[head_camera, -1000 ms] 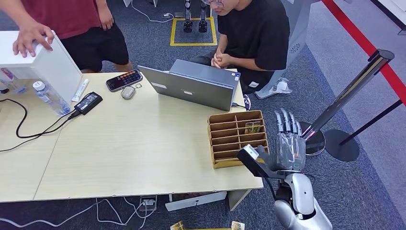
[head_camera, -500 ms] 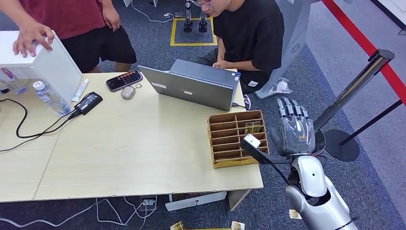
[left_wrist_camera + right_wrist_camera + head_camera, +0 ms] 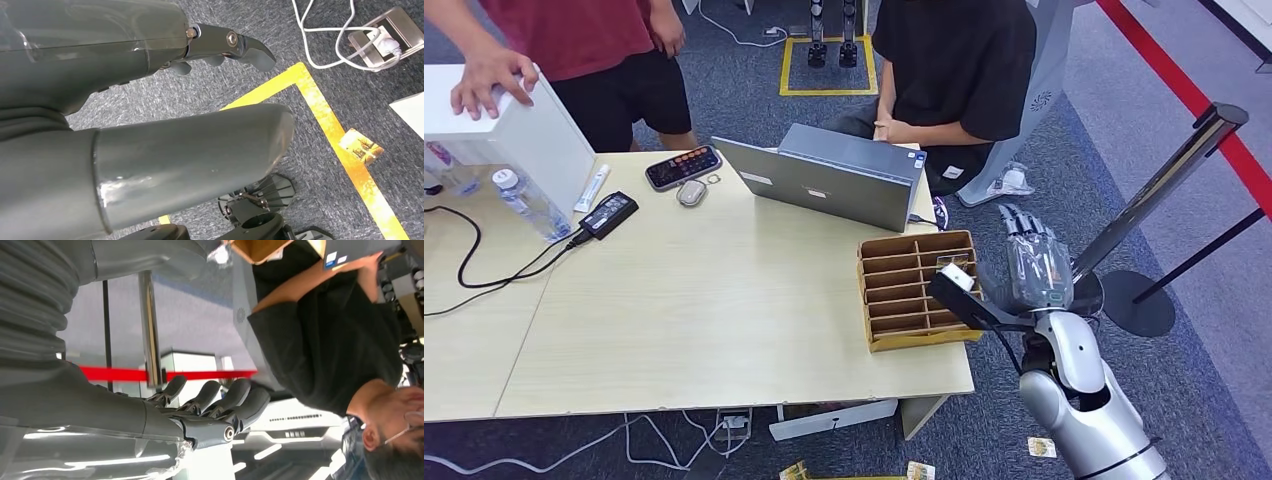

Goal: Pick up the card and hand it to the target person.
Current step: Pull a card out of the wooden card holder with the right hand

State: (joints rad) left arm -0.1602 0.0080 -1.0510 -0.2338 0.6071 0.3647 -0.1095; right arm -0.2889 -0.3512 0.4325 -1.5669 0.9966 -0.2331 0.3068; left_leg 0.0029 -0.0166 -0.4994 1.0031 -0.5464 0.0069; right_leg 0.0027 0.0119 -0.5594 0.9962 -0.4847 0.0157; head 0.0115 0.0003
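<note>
A wooden slotted organizer [image 3: 904,290] stands at the table's right front corner. A yellowish card [image 3: 950,263] stands upright in one of its right-hand slots, partly hidden by a dark part of my right arm. My right hand [image 3: 1036,265] hovers just off the table edge beside the organizer, fingers stretched out and holding nothing; the right wrist view shows those fingers [image 3: 215,400] apart. My left hand [image 3: 200,100] hangs over the carpet, with nothing in it. A person in a black shirt [image 3: 954,60] sits behind the laptop [image 3: 834,180].
A second person in a red shirt [image 3: 574,30] rests a hand on a white box [image 3: 514,130]. A phone, charger, bottle and cables lie on the table's far left. A stanchion [image 3: 1164,180] stands to my right. Loose cards [image 3: 361,146] lie on the floor.
My right hand has risen and moved forward, closer to the organizer's right side. The person in black has sat up straighter.
</note>
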